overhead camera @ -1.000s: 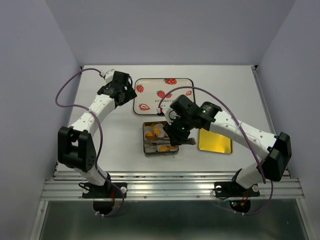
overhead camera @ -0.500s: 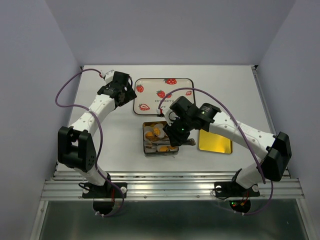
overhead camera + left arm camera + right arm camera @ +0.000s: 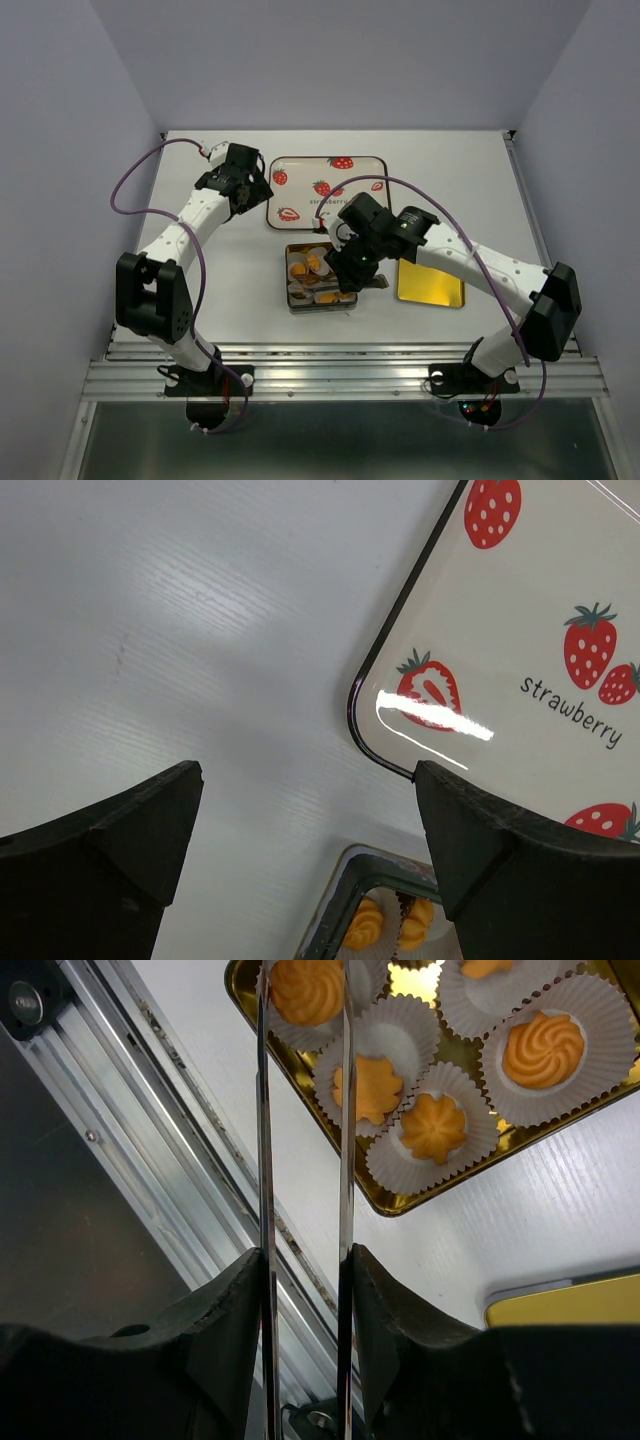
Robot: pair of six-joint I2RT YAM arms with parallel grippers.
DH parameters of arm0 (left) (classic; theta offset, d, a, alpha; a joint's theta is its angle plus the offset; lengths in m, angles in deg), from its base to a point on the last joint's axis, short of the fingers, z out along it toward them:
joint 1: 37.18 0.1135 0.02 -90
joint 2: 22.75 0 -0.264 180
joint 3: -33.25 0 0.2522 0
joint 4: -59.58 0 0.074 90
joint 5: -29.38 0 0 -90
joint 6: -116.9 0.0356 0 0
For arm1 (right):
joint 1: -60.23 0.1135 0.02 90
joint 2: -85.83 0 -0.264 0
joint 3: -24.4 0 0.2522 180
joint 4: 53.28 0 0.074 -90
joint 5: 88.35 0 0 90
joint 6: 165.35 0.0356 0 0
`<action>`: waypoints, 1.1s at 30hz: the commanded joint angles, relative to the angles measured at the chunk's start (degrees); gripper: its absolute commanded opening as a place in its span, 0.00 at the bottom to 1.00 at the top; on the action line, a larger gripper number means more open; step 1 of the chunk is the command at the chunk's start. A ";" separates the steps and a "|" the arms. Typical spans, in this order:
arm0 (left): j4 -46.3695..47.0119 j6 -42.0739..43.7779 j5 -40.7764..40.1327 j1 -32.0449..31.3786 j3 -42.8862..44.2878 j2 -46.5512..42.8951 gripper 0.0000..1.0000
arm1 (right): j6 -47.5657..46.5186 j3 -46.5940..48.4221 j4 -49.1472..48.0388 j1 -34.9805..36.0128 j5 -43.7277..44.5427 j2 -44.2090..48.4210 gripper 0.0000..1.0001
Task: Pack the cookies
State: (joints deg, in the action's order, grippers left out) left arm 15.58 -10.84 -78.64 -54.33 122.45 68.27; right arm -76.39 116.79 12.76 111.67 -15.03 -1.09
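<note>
Top view: the strawberry tray (image 3: 305, 170) carries only its printed fruit, and the cookies (image 3: 312, 263) sit in the gold tin (image 3: 289, 280), so I judge packing nearly done. The lid (image 3: 430, 283) lies just right of the tin, not yet on. My right gripper (image 3: 350, 268) hangs over the tin; my left gripper (image 3: 243, 183) is at the tray's left edge.

Left wrist: left gripper (image 3: 307, 770) spread wide, holding nothing, above bare table; two cookies (image 3: 365, 925) peek from the tin corner below.

Right wrist: right gripper (image 3: 305, 1260) is clamped on metal tweezers (image 3: 345, 1110), whose blades straddle one cookie (image 3: 305, 990) in a paper cup (image 3: 590, 1020)-lined tin. I cannot tell if it is pinched or released. Four more rest in cups just beside the blades
</note>
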 commanded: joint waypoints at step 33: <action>-1.14 -1.46 -1.40 0.27 -1.35 -3.83 0.99 | 0.95 1.26 -4.90 0.42 4.20 0.95 0.44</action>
State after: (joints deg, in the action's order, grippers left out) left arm 14.86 -12.02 -78.69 -54.33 121.58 67.61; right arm -75.69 115.96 10.81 111.70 -12.96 -1.22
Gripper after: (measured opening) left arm 0.989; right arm 0.467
